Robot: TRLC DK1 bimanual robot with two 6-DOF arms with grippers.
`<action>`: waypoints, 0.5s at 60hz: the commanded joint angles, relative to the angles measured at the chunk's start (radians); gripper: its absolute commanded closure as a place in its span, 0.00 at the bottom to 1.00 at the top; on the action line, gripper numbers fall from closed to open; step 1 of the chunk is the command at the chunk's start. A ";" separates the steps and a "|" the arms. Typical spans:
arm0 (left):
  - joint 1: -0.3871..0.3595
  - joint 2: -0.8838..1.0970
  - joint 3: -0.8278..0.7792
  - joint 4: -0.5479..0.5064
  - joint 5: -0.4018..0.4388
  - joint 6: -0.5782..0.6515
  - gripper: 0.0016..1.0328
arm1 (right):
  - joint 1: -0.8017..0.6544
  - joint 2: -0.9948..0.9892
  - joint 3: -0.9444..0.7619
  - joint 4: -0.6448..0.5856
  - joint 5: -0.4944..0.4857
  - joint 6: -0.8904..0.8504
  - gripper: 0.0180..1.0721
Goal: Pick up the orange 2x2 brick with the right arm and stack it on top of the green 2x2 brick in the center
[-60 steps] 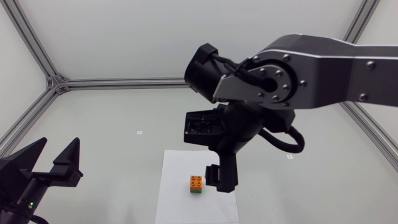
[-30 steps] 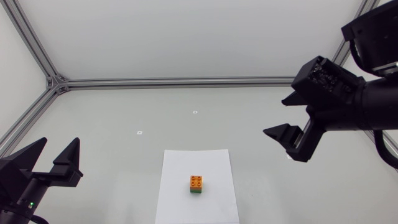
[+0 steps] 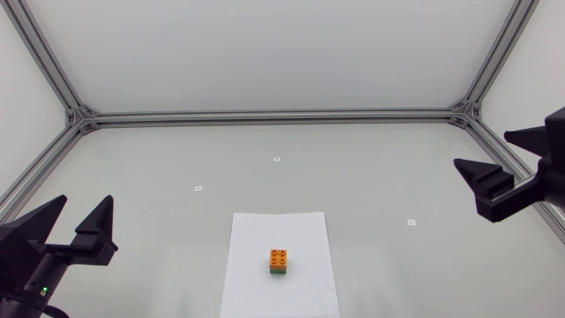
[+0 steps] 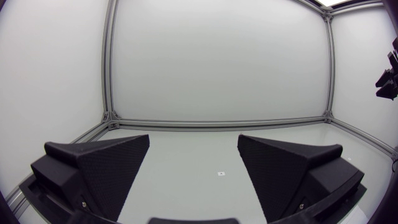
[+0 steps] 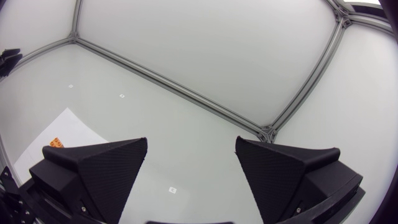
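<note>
Right end effector (image 5: pixel 191 142) is wide open with nothing in it, both wedge fingers spread far apart and hanging up off the tabletop (image 3: pixel 177 159). Left end effector (image 4: pixel 193 138) is the same deal: fingers splayed wide and nothing between them.

Going outward from the right end effector, the orange 2x2 brick (image 3: pixel 280 257) is well away from it, over toward the left arm's side. It sits roughly between the two end effectors and far from both. In the right wrist view you can only just spot it as a small orange bit out past one finger.

The orange brick sits on top of the green 2x2 brick (image 3: pixel 280 272), lined up with it so only a thin strip of green shows underneath. Studs point straight up and all four are visible. It's square, so there's no real long axis, but its sides run parallel to the edges of the white paper sheet (image 3: pixel 265 287) the stack stands on.

I can't make out any writing on the bricks. There are a few tiny square marks (image 3: pixel 276 160) on the tabletop, way too small to read.
</note>
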 commanded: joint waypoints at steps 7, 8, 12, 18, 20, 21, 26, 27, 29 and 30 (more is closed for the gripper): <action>0.003 -0.008 -0.041 -0.015 0.004 0.013 0.04 | -0.096 -0.160 -0.129 0.036 0.006 0.034 0.04; 0.003 -0.008 -0.041 -0.015 0.004 0.013 0.04 | -0.102 -0.175 -0.141 0.036 0.006 0.032 0.04; 0.003 -0.008 -0.041 -0.015 0.004 0.013 0.04 | -0.117 -0.234 -0.189 0.042 0.010 0.031 0.04; 0.003 -0.008 -0.041 -0.015 0.004 0.013 0.04 | -0.116 -0.284 -0.251 0.090 0.010 0.058 0.04; 0.003 -0.008 -0.041 -0.013 0.004 0.013 0.04 | -0.116 -0.295 -0.269 0.108 0.008 0.072 0.04; 0.003 -0.008 -0.041 -0.013 0.004 0.013 0.04 | -0.116 -0.299 -0.277 0.115 0.008 0.078 0.04; 0.003 -0.008 -0.041 -0.015 0.004 0.013 0.04 | -0.116 -0.325 -0.321 0.160 0.004 0.111 0.04; 0.003 -0.008 -0.041 -0.015 0.004 0.013 0.04 | -0.116 -0.331 -0.331 0.170 0.003 0.118 0.04; 0.003 -0.008 -0.041 -0.013 0.004 0.013 0.04 | -0.117 -0.339 -0.346 0.185 0.002 0.129 0.04; 0.003 -0.008 -0.041 -0.015 0.004 0.013 0.04 | -0.117 -0.344 -0.355 0.193 0.001 0.136 0.04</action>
